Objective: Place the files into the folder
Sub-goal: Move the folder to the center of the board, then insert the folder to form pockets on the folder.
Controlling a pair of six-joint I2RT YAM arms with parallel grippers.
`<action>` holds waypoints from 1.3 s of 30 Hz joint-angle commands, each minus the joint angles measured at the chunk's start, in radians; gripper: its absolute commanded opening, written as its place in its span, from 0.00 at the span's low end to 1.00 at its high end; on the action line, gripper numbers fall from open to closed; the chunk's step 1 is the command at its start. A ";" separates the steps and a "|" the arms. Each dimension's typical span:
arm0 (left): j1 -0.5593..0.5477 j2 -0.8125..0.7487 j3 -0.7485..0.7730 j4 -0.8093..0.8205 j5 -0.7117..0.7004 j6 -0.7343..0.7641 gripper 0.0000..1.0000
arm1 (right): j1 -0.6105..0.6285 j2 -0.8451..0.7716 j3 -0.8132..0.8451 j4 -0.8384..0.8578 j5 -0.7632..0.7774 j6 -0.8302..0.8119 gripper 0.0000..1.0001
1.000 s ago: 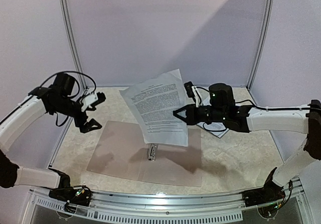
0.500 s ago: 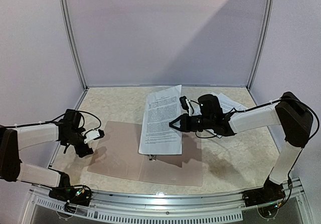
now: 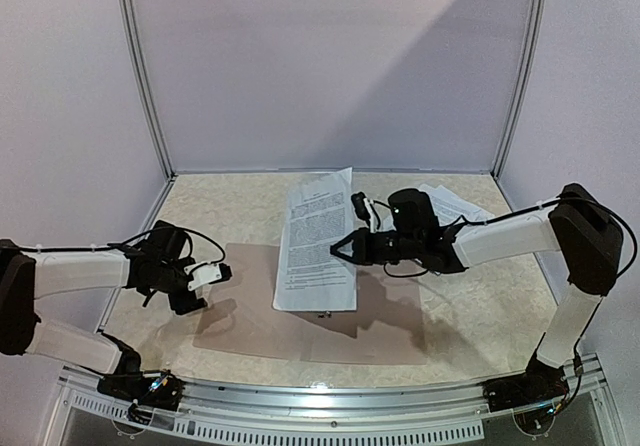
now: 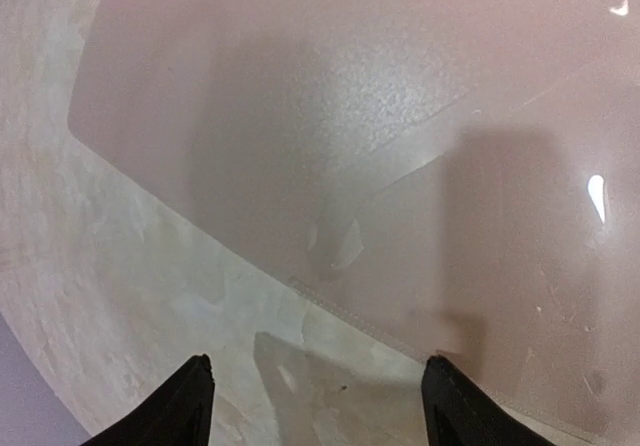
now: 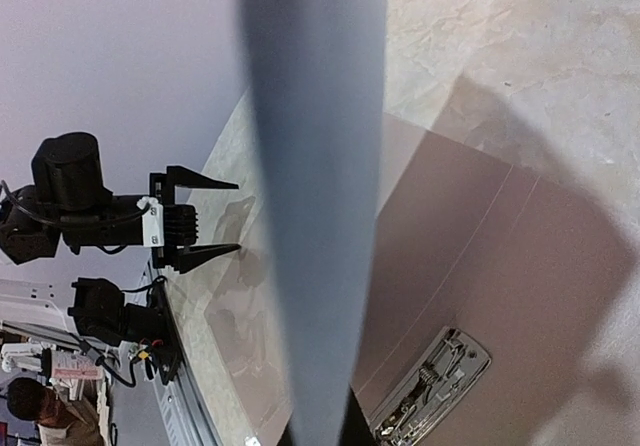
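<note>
Right end effector (image 3: 342,249) pinching files (image 3: 315,238), over open folder (image 3: 255,311)

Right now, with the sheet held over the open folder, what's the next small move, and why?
Probably lower the right gripper so the sheet settles flat on the folder. The sheet is pinched by its right edge and hangs tilted over the open folder, while the left gripper hovers open at the folder's left edge.

There is one tan folder (image 3: 250,311), with one metal clip (image 5: 432,384) inside. One raised bundle of printed files (image 3: 317,238); a few loose sheets (image 3: 457,204) lie apart, their number unclear
</note>
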 commanded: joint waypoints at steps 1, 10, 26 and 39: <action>-0.041 -0.002 -0.050 -0.175 0.063 0.017 0.74 | 0.025 -0.014 -0.058 -0.062 0.040 -0.034 0.00; -0.040 -0.059 -0.072 -0.190 0.030 0.043 0.76 | 0.068 -0.089 -0.117 -0.159 0.050 -0.114 0.00; -0.042 -0.079 -0.003 -0.230 0.092 0.065 0.79 | 0.094 -0.195 -0.084 -0.309 0.182 -0.259 0.00; -0.041 -0.075 -0.011 -0.222 0.097 0.064 0.79 | 0.143 -0.137 0.029 -0.422 0.162 -0.361 0.00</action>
